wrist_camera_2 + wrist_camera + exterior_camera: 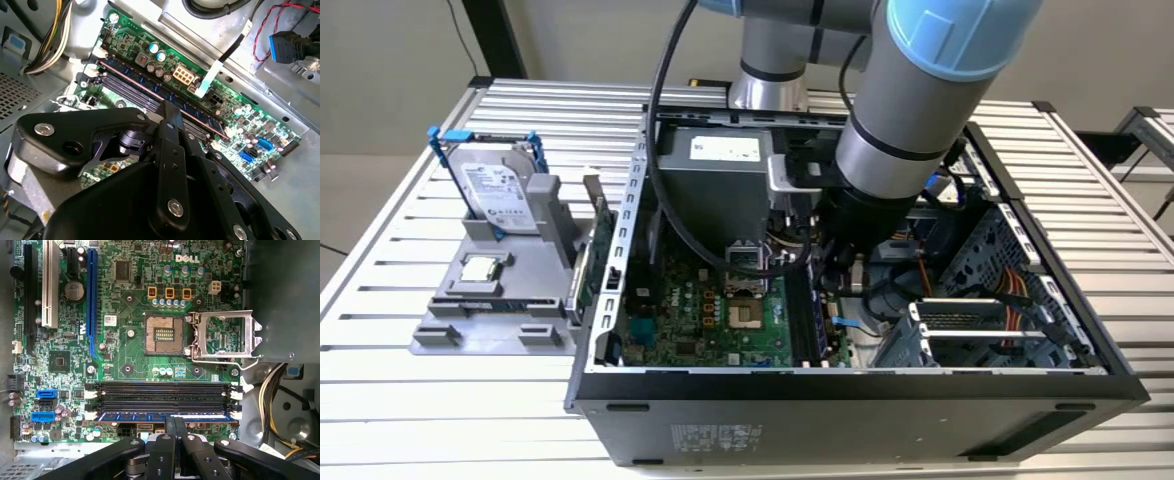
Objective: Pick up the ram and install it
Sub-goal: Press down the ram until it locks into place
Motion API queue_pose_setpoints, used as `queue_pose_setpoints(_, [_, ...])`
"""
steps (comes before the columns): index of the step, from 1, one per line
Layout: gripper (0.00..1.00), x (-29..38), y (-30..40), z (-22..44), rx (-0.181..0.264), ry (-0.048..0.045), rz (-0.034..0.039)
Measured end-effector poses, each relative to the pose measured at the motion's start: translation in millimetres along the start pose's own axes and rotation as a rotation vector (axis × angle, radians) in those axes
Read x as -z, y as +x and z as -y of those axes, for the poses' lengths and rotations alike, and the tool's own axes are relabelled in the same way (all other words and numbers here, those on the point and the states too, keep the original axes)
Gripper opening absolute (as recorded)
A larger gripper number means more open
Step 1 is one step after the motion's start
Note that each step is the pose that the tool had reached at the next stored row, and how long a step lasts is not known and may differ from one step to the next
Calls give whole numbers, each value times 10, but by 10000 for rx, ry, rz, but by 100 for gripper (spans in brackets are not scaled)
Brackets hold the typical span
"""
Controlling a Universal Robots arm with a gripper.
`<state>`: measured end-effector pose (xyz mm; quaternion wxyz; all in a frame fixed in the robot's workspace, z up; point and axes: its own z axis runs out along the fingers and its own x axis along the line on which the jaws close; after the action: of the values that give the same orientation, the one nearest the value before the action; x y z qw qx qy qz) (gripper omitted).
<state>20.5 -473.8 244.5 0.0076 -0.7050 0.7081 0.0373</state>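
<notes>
Deep inside the open computer case [854, 385], my arm reaches down over the green motherboard [135, 350]. My pincer [176, 424] hangs just above the row of memory slots [162, 395] near the board's edge, and its two fingers [170, 427] are pressed close together, with nothing visibly clamped between them. The ram [162, 417], a long thin stick with a bluish board, lies seated lengthwise in the slot nearest my fingertips, between the white end clips; the other slots beside it stand bare and dark. In the second wrist view the same stick [150, 82] runs as a thin line along the slot bank, just beyond my fingertip [167, 107]. Whether my tips touch the stick's top edge I cannot tell.

Further across the board sits the processor socket [165, 335] with its metal frame [225, 335] swung open. Outside the case, on the exterior view's left, a grey stand [494, 310] on the slatted table [400, 400] holds a hard drive [494, 190] upright and a small square chip [480, 268] lying flat.
</notes>
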Motion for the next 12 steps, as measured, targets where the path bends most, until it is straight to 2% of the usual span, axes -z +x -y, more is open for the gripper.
queue_pose_setpoints(5, [0, -2, 5, 4, -26, -1, -18])
queue_pose_setpoints(9, [0, 2, 39, 7, -144, 1, -30])
queue_pose_setpoints(12, [0, -3, 48, 8, -222, 7, -71])
